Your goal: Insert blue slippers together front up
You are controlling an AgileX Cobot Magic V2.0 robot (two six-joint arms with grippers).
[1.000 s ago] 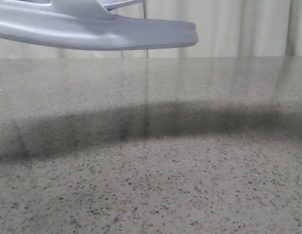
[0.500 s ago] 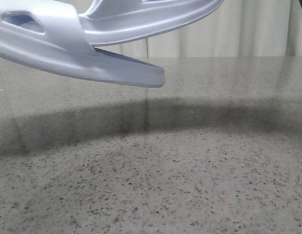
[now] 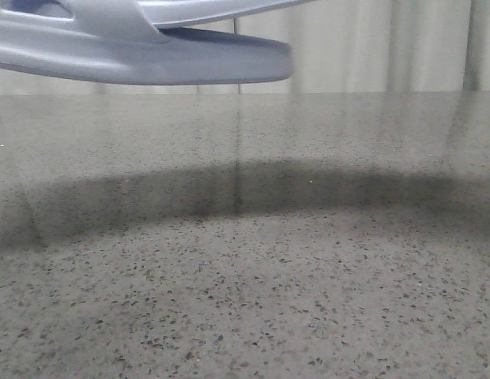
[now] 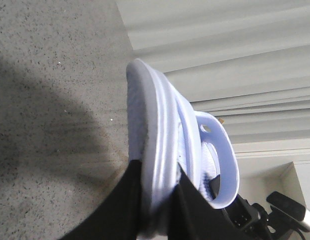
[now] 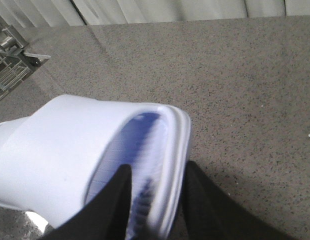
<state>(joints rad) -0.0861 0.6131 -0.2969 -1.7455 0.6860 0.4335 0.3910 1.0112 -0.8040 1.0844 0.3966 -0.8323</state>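
Two pale lavender-blue slippers hang in the air above the table. In the front view the lower slipper [image 3: 150, 59] lies level at the top left, and the edge of the upper slipper [image 3: 213, 9] shows just above it. No gripper shows in that view. In the left wrist view my left gripper [image 4: 157, 200] is shut on the thick sole of one slipper [image 4: 155, 125], and the other slipper's strap [image 4: 225, 160] sits close behind it. In the right wrist view my right gripper [image 5: 155, 200] is shut on the sole edge of a slipper [image 5: 60, 150].
The speckled grey stone table [image 3: 269, 276] stretches below, with a broad dark shadow across it. A pale curtain [image 3: 387, 47] hangs behind. A wire rack [image 5: 7, 65] stands at the table's edge in the right wrist view. A black part of the other arm [image 4: 275, 212] shows beyond the slippers.
Half a second ago the slippers were lower and tilted nose down. Now the lower one has risen and levelled, and the upper one has moved mostly above the frame.
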